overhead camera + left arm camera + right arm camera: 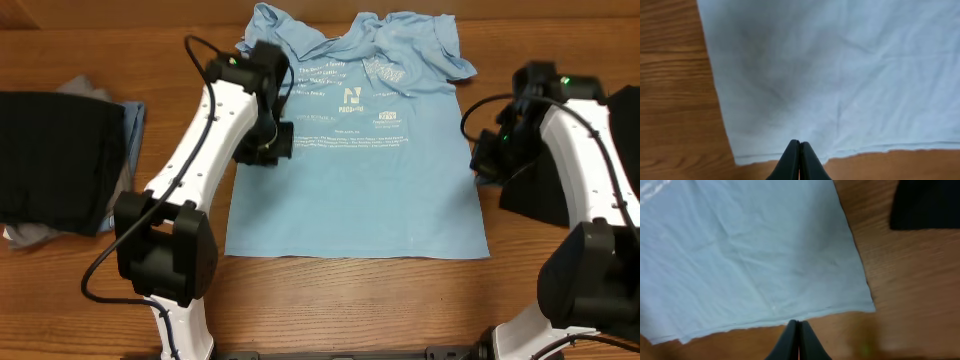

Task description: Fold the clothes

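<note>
**Sky-blue cotton T-shirt point(355, 170) spread flat, side fold pending**

Left gripper point(800, 144) has its jaws pressed together (no gap shows), with the tips well above the T-shirt, toward its near hem. Right gripper point(799, 324) is likewise closed in the air above the same hem, toward its right corner. Neither pinches cloth. The T-shirt lies print-up on the brown wooden table point(60, 40), below both grippers. Its long axis runs from the far collar to the near hem, so both arms look equally close for a sideways fold.
</note>
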